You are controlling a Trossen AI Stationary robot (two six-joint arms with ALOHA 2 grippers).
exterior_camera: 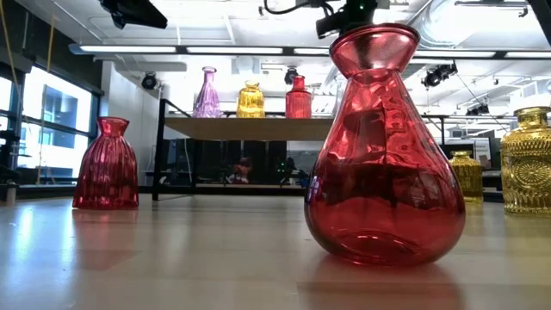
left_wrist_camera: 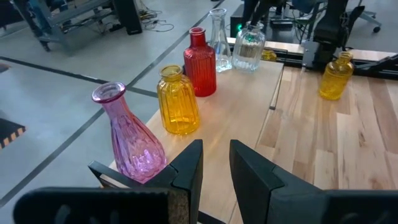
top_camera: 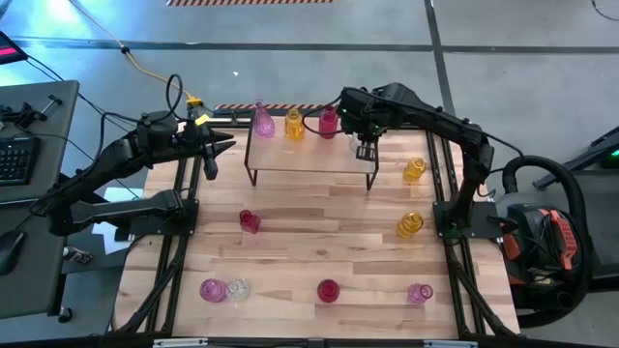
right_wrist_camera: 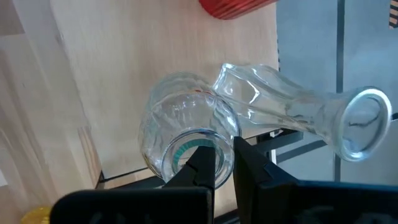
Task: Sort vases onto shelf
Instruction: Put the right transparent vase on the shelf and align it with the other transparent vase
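Note:
The shelf [top_camera: 309, 159] stands at the table's far middle. On its far edge, left to right, stand a pink vase [left_wrist_camera: 127, 137], an amber vase [left_wrist_camera: 177, 99], a red vase [left_wrist_camera: 200, 62], a tall clear vase [left_wrist_camera: 219, 34] and a squat clear vase [left_wrist_camera: 249, 48]. My right gripper [right_wrist_camera: 224, 155] is above the shelf's far right corner, shut on the squat clear vase [right_wrist_camera: 180, 140]. My left gripper [left_wrist_camera: 216, 158] hovers off the shelf's left end, pointing along the row, its fingers a little apart with nothing between them. My right gripper pinches the squat clear vase's rim [right_wrist_camera: 228, 134]. One finger [right_wrist_camera: 202, 165] is inside the mouth and the other [right_wrist_camera: 252, 168] is outside. The fingers come from above, pointing steeply down. The vase is upright, its base apparently on the shelf top beside the tall clear vase [right_wrist_camera: 292, 112].
Loose vases stand on the table: dark pink [top_camera: 250, 221] left of centre, two amber [top_camera: 414, 170] [top_camera: 410, 224] on the right, and pink [top_camera: 213, 289], clear [top_camera: 238, 288], red [top_camera: 328, 290] and pink [top_camera: 420, 292] along the near edge. Bare wood lies in the middle.

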